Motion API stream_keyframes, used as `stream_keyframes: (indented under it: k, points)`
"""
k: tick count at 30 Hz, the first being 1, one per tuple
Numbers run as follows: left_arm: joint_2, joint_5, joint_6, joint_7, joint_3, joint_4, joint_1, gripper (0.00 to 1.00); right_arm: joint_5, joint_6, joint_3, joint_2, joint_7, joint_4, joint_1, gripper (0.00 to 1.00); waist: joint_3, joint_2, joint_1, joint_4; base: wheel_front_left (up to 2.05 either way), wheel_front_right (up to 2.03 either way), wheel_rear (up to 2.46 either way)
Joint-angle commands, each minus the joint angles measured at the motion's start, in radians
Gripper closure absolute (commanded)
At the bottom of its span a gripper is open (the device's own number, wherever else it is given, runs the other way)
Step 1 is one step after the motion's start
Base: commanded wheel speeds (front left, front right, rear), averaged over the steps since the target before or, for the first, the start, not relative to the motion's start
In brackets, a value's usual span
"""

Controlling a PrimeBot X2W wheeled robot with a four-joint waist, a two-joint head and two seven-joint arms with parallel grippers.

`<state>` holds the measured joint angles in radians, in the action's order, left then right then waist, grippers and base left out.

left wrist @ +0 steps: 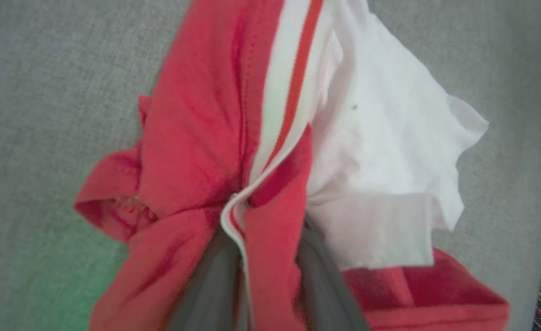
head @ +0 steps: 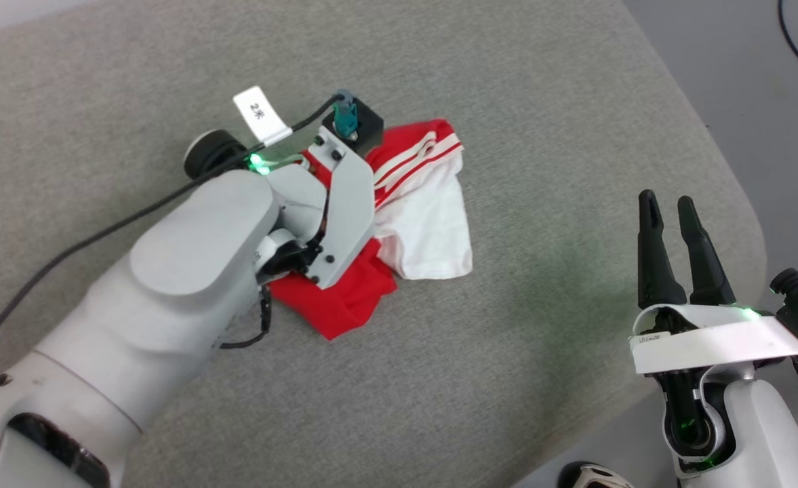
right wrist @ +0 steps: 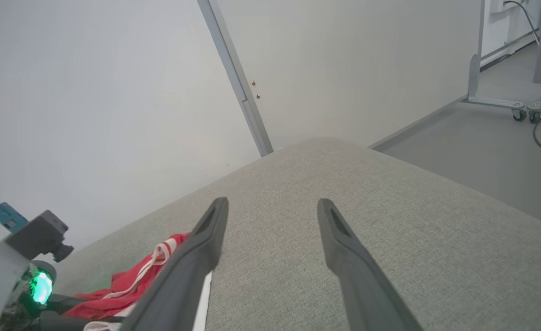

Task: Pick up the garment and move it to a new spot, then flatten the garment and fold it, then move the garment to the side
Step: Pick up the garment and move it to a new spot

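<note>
Your left gripper has its 2 fingers pinched on a red fold of the garment. The garment sits bunched at the middle of the head view on the grey cushion, showing red body, white panel and red-and-white striped trim. Your right gripper, at lower right, stands parted, holding nothing.

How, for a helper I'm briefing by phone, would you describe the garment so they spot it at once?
Start at the wide grey cushion; near its middle, pinched by the left gripper, lies the garment in a crumpled heap. Its red cloth, white panel and red-and-white striped trim set it apart from the plain grey around it and the pale arm above it.
</note>
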<state>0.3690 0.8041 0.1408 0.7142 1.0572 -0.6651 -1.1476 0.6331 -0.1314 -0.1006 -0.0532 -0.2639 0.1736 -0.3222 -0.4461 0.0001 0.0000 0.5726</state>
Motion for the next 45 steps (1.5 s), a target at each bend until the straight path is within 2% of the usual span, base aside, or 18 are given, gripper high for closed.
stream_keyframes:
  k: [1,4,11,18,21,25,29,33,38,42,45]
  points:
    - [0.016,-0.001,-0.019,-0.029,0.028,-0.051,0.031,0.0,-0.023,0.001,0.008,0.003,0.0,0.003,-0.004,0.0,0.028,-0.0001,0.0,-0.049,0.0,0.0,0.0]
    - [0.002,0.014,-0.018,-0.086,0.024,-0.034,0.012,0.0,-0.05,0.001,0.017,0.002,0.0,0.003,0.001,0.0,0.047,-0.0001,0.0,-0.086,0.0,0.0,0.0]
    - [-0.039,0.09,-0.012,-0.334,-0.022,0.046,0.0,0.0,-0.153,0.001,0.051,0.002,0.0,-0.001,0.011,0.0,0.114,-0.0001,0.0,-0.242,0.0,0.0,0.0]
    - [-0.019,0.194,-0.012,-0.527,-0.063,0.114,0.108,0.0,-0.251,0.001,0.073,-0.014,0.0,0.006,0.034,0.0,0.169,-0.0001,0.0,-0.393,0.0,0.0,0.0]
    - [-0.002,0.235,-0.012,-0.62,-0.107,0.099,0.17,0.0,-0.263,0.001,0.064,-0.031,0.0,0.011,0.036,0.0,0.18,-0.0001,0.0,-0.434,0.0,0.0,0.0]
    - [0.0,0.238,-0.019,-0.777,-0.143,0.082,0.266,0.0,-0.266,0.001,0.082,-0.061,0.0,0.013,0.06,0.0,0.188,-0.0001,0.0,-0.5,0.0,0.0,0.0]
    - [0.003,0.213,-0.039,-0.921,-0.161,0.038,0.345,0.0,-0.255,0.001,0.094,-0.092,0.0,0.009,0.078,0.0,0.195,-0.0001,0.0,-0.558,0.0,0.0,0.0]
    - [-0.011,0.188,-0.057,-0.976,-0.22,0.01,0.408,0.0,-0.26,0.001,0.113,-0.127,0.0,0.0,0.113,0.0,0.207,-0.0001,0.0,-0.612,0.0,0.0,0.0]
    - [-0.017,0.083,-0.079,-0.977,-0.416,0.071,0.538,0.0,-0.263,0.001,0.13,-0.157,0.0,-0.007,0.153,0.0,0.219,-0.0001,0.0,-0.64,0.0,0.0,0.0]
    - [-0.026,-0.039,-0.088,-0.978,-0.588,0.154,0.663,0.0,-0.263,0.001,0.157,-0.172,0.0,-0.005,0.187,0.0,0.244,-0.0001,0.0,-0.64,0.0,0.0,0.0]
    - [-0.031,-0.152,-0.111,-0.978,-0.696,0.229,0.769,0.0,-0.264,0.001,0.179,-0.175,0.0,-0.011,0.212,0.0,0.26,-0.0001,0.0,-0.629,0.0,0.0,0.0]
